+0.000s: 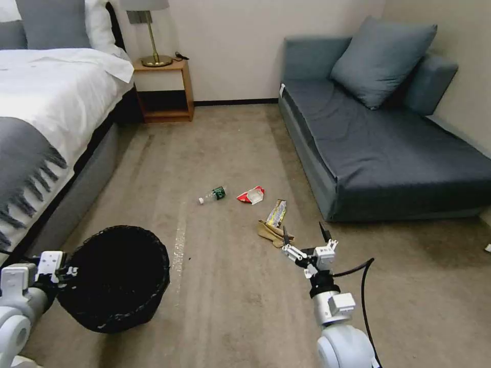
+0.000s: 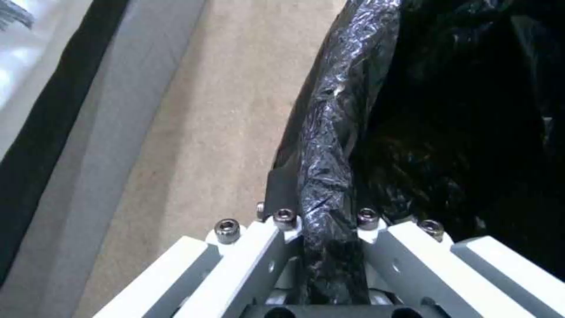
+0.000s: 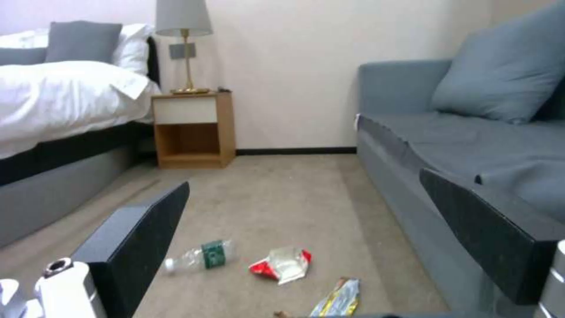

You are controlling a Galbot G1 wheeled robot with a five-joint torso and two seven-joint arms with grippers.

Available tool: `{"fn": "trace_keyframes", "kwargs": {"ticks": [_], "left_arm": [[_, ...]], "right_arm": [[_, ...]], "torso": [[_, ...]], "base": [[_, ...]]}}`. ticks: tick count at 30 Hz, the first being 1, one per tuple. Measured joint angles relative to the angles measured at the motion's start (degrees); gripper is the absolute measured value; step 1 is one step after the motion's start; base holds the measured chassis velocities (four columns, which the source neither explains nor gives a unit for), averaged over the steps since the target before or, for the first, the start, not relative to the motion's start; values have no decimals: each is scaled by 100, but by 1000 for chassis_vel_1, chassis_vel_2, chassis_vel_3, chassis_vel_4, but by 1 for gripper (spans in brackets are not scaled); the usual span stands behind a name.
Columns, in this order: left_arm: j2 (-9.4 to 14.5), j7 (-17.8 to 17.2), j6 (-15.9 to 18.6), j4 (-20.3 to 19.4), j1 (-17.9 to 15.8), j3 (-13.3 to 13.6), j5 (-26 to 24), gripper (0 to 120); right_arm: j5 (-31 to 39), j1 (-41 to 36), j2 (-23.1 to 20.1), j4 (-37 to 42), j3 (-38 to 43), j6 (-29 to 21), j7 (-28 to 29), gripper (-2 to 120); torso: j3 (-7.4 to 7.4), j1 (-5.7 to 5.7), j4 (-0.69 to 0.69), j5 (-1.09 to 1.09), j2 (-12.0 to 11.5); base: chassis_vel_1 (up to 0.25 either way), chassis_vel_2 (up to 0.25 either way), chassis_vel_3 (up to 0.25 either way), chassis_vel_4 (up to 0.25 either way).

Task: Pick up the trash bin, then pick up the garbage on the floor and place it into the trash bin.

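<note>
head cam looks down at carpet; r wrist cam low, shares litter; l wrist close on bin rim.

This is a bedroom, furnished like a hotel room. A bed made up with white linen, grey pillows and a fringed grey throw stands along one side, with a wooden nightstand carrying a brass lamp beside it. Opposite sits a blue-grey sofa with a matching cushion, on beige carpet.
</note>
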Motion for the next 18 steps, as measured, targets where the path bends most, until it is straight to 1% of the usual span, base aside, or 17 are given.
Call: {"fn": "trace_keyframes", "kwargs": {"ticks": [3, 9, 13, 18], "left_arm": [[-83, 21, -1, -49, 39, 0, 38, 3], [-144, 63, -3, -51, 98, -56, 83, 3], [-144, 90, -5, -49, 128, -120, 106, 3], [-120, 105, -8, -32, 128, -135, 124, 3]], "right_arm": [[11, -131, -17, -62, 0, 175, -123, 100], [137, -228, -5, -103, 1, 221, -161, 100], [192, -247, -3, -145, 4, 243, -188, 100], [186, -226, -1, -183, 6, 246, -207, 100]], "torso": [[0, 0, 1, 0, 0], [0, 0, 1, -1, 0], [0, 0, 1, 0, 0], [0, 0, 0, 0, 0]], "base": [[0, 0, 0, 0], [-18, 30, 21, -17], [-123, 83, 104, -116], [-148, 153, 150, -149]]}}
